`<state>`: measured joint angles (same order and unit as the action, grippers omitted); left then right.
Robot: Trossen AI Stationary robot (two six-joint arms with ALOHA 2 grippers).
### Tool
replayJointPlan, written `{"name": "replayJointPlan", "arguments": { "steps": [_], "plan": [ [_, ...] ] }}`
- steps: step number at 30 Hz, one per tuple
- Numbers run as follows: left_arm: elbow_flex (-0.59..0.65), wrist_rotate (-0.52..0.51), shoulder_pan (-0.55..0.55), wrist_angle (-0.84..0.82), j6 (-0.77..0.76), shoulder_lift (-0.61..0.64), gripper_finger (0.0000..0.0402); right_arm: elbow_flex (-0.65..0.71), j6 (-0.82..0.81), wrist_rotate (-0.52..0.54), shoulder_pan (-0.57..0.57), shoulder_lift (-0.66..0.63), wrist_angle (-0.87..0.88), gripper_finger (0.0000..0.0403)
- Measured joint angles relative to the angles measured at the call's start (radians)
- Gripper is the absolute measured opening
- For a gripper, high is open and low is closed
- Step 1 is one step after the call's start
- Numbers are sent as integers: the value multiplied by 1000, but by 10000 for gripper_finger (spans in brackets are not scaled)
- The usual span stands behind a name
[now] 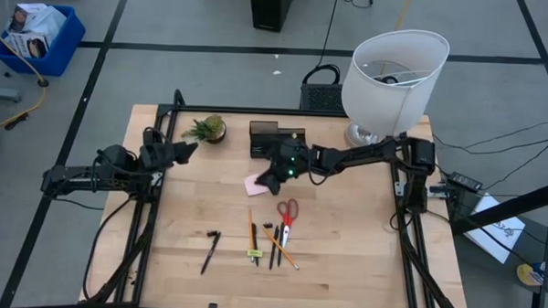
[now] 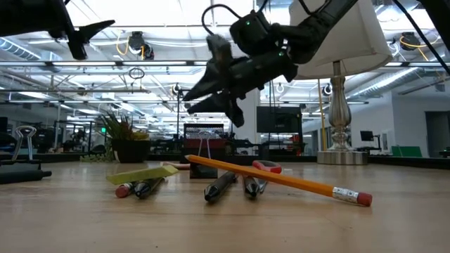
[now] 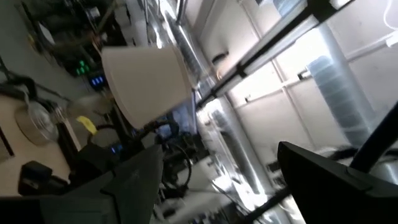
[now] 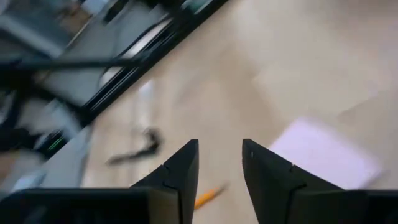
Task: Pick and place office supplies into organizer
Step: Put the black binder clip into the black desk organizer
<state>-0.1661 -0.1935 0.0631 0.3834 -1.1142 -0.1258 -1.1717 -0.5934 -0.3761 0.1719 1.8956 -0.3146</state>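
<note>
High view shows the right claw, fingers apart and empty, hanging over the pink pad mid-worktop, just in front of the organizer (near the back edge). Best to lower squarely, pinching the pad's edges. Left claw waits open near the plant.

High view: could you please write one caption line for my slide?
Right gripper, open, hovers above pink sticky-note pad near organizer; left gripper waits beside plant.
</note>
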Motion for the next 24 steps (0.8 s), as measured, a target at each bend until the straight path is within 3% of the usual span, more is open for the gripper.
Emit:
{"name": "replayJointPlan", "arguments": {
  "steps": [6,10,20,24],
  "plan": [
    [-6,78,-4,56,-37,-38,321,0,11,-49,-50,-56,122,110],
    [-74,91,-36,-11,-3,-99,321,1,53,-48,-83,-137,208,109],
    [-455,165,-199,-743,59,-420,321,1,169,-35,-135,-388,541,109],
    [-540,185,-301,-886,2,-563,321,1,238,31,-142,-470,712,109]
  ]
}}
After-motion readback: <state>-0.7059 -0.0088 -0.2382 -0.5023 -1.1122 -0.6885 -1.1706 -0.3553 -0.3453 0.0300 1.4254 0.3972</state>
